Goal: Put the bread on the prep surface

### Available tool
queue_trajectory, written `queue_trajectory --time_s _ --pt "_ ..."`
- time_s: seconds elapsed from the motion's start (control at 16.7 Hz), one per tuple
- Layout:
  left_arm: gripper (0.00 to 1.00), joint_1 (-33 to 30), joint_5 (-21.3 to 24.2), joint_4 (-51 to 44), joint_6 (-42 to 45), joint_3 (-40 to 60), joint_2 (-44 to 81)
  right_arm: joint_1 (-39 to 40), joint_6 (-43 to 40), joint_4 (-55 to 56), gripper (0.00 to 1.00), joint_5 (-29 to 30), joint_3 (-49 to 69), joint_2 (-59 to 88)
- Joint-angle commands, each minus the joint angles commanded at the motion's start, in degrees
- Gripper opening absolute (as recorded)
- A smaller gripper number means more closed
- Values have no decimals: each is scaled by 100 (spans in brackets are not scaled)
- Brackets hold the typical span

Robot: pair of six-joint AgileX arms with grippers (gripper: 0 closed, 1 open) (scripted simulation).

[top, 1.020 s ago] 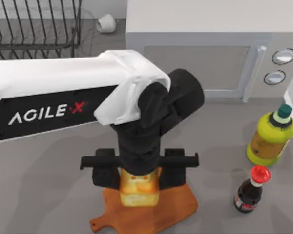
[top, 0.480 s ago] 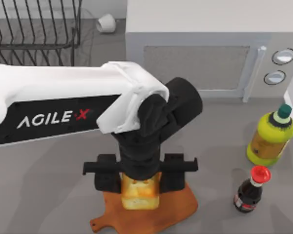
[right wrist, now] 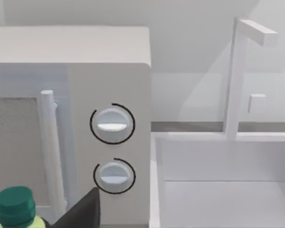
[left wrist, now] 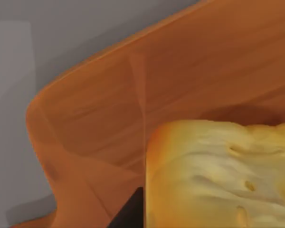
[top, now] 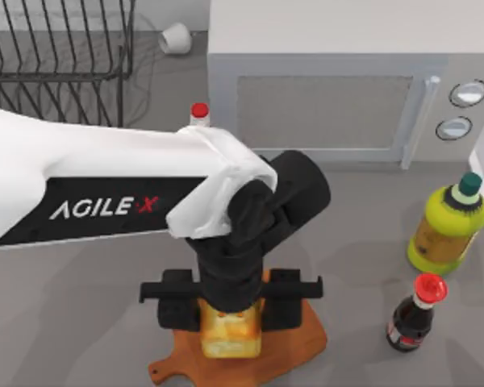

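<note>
One blocky chunk of yellow-crumbed, golden-crusted bread (top: 231, 332) sits low in the frame's centre, pinched between the left end effector's (top: 231, 310) black fingers directly over the reddish-brown wooden paddle board (top: 302, 343), evidently so it lands squarely there. The white left arm reaches in from the left, wrist pointing straight down.

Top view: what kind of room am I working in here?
Most likely a kitchen counter: a microwave at the back, a wire dish rack on the left, and a sink in the right wrist view.
</note>
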Motion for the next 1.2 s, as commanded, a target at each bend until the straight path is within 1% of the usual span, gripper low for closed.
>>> queue_trajectory --time_s 0.06,0.84,0.9,1.2 --pt "0 0 0 0 0 0 0 0 0 0 100 0 0 0" --pt "98 0 0 0 0 0 0 0 0 0 100 0 0 0" --pt "100 0 0 0 0 0 0 0 0 0 100 0 0 0" --pt "100 0 0 0 0 0 0 0 0 0 100 0 0 0"
